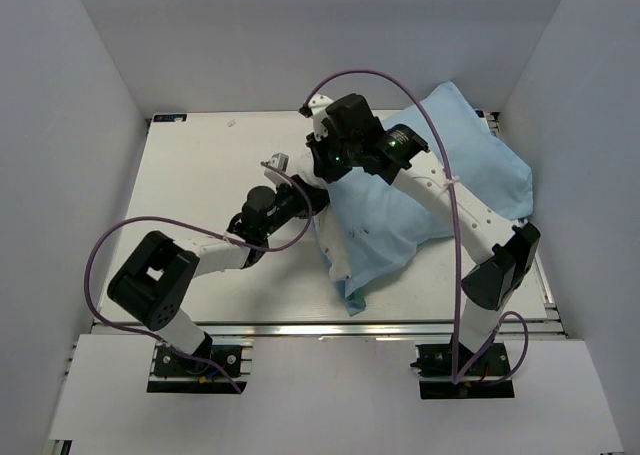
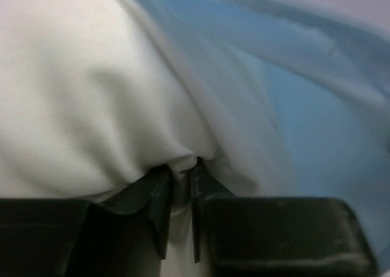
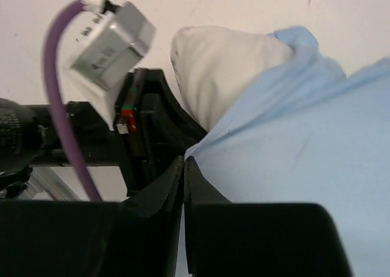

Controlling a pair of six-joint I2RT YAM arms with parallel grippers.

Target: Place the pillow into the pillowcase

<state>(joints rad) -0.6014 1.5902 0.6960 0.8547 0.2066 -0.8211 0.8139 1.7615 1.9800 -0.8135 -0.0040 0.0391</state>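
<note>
The white table [image 1: 200,175] shows bare surface to the left of the pillowcase [image 1: 460,165], which lies plain light-blue side up; its right edge runs near the table's right rim and its far corner shows over the back rim. The pillow [image 3: 222,70] sits mostly inside the pillowcase, with its white end showing along the left-hand mouth. The right arm [image 1: 470,210] lies diagonally over the pillowcase, and the left arm [image 1: 200,245] reaches across the bare surface toward the pillowcase's left edge, so both wrists crowd that mouth, close together. The left gripper [image 2: 181,170] stands at the pillowcase's opening with its jaws a narrow slot apart, a fold of the pillow's white cloth bunched between them — creases run into the pinch. The right gripper [image 3: 184,164] is closed to a hairline just where the pillowcase's edge meets its tips; whether the thin cloth is nipped there I cannot tell. Just left of the pillowcase's mouth, the left wrist's grey camera block [image 3: 109,42] and purple cable [image 3: 55,94] stand beside the right jaws.
</note>
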